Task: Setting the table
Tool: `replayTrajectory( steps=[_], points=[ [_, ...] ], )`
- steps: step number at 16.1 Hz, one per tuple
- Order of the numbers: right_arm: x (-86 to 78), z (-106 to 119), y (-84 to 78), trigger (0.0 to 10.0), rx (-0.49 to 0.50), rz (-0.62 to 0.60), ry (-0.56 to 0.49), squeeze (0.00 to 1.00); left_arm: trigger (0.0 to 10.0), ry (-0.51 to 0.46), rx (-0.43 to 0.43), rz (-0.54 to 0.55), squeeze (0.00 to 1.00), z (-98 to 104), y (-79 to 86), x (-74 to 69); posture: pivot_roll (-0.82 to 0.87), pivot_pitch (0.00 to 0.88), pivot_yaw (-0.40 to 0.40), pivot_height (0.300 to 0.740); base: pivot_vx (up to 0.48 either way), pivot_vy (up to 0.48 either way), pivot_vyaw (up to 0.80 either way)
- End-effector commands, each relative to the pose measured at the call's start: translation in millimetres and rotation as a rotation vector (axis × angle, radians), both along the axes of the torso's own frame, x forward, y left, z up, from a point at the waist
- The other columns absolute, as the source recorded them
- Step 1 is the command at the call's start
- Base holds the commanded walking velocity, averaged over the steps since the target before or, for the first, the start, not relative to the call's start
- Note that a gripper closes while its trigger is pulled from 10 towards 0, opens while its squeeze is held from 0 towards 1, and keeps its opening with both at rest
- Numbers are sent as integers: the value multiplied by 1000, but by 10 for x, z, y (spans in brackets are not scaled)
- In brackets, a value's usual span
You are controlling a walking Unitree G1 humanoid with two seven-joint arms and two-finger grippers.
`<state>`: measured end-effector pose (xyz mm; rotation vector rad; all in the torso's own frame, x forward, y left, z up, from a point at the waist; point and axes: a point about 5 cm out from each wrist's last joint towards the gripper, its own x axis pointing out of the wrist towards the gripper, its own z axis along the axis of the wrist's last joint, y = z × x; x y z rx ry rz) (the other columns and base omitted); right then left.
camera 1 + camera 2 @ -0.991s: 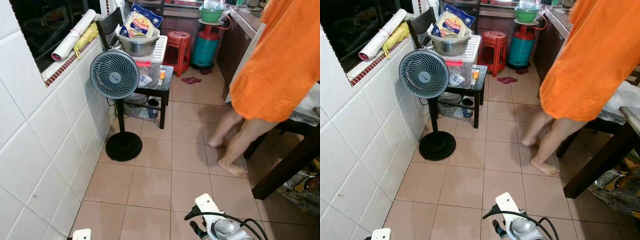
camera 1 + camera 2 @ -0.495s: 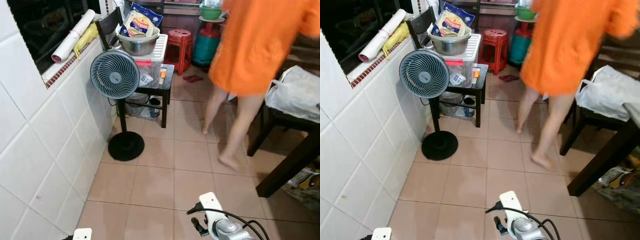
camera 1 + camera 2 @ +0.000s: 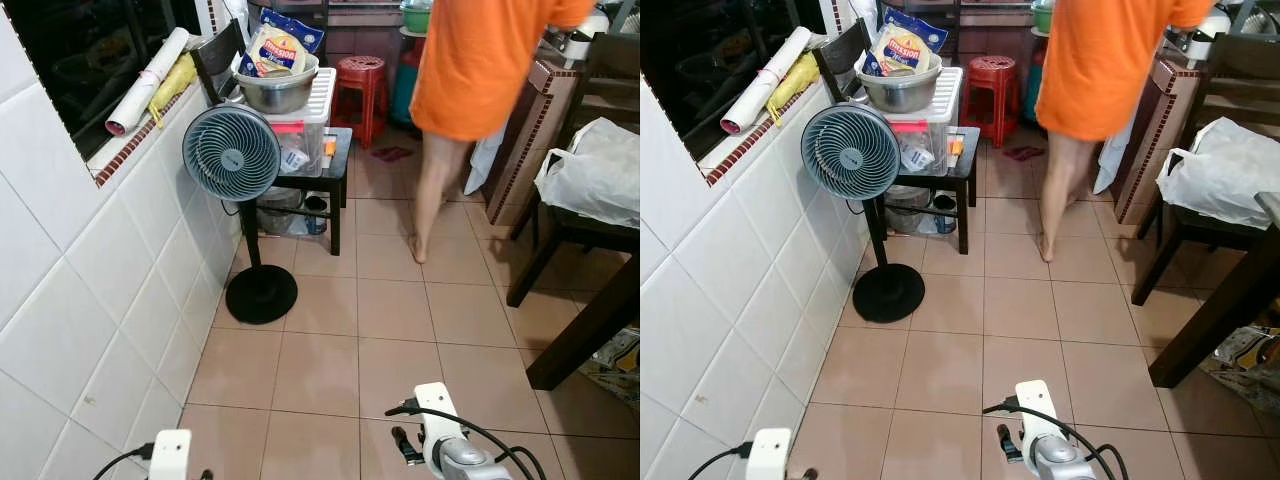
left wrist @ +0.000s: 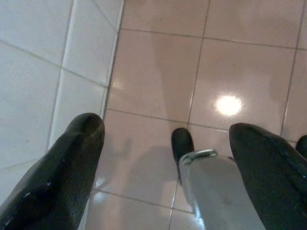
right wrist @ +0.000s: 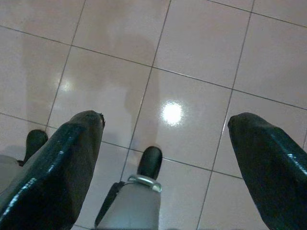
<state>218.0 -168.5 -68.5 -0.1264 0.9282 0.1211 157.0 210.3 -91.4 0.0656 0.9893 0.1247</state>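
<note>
Both arms hang low over the pink floor tiles. My left gripper [image 4: 165, 129] is open, with nothing between its black fingers [image 4: 72, 163]. My right gripper [image 5: 165, 120] is open too and holds nothing. Their wrists, the left wrist [image 3: 170, 455] and the right wrist [image 3: 445, 455], show at the bottom of the eye views. A dark wooden table leg [image 3: 585, 330] stands at the right. Behind it, a dark chair [image 3: 545, 235] carries a white plastic bag [image 3: 595, 170]. A person in an orange shirt [image 3: 480, 60] stands barefoot at the back, facing away.
A standing fan [image 3: 232, 153] is by the white tiled wall [image 3: 90, 300] on the left. Behind it a black side table [image 3: 335, 165] bears a plastic box and a metal bowl [image 3: 278, 88]. A red stool [image 3: 360, 85] stands farther back. Open floor [image 3: 340, 350] lies ahead.
The person has walked from the right foreground toward the back of the room. The view has shifted a little, and the chair and bag show more fully. Both arms still hang.
</note>
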Motion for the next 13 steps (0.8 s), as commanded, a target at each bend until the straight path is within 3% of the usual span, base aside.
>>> replayTrajectory(
  steps=[1, 7, 13],
  points=[
    [33, 23, -24, 10000, -6, -18, -20, 0, 10000, -8, 0, -9, 0, 11, -1, 25, -140, 0, 34, 740, 0, 0, 0],
    [120, 84, -94, 10000, -33, -31, -55, 0, 10000, -53, -19, -19, 0, 61, -111, 180, -142, 0, 20, 740, 0, 0, 0],
    [138, 89, -41, 10000, -36, 0, -52, 0, 10000, -19, 1, -11, 0, 26, -24, 74, -135, 0, 19, 740, 0, 0, 0]
  ],
)
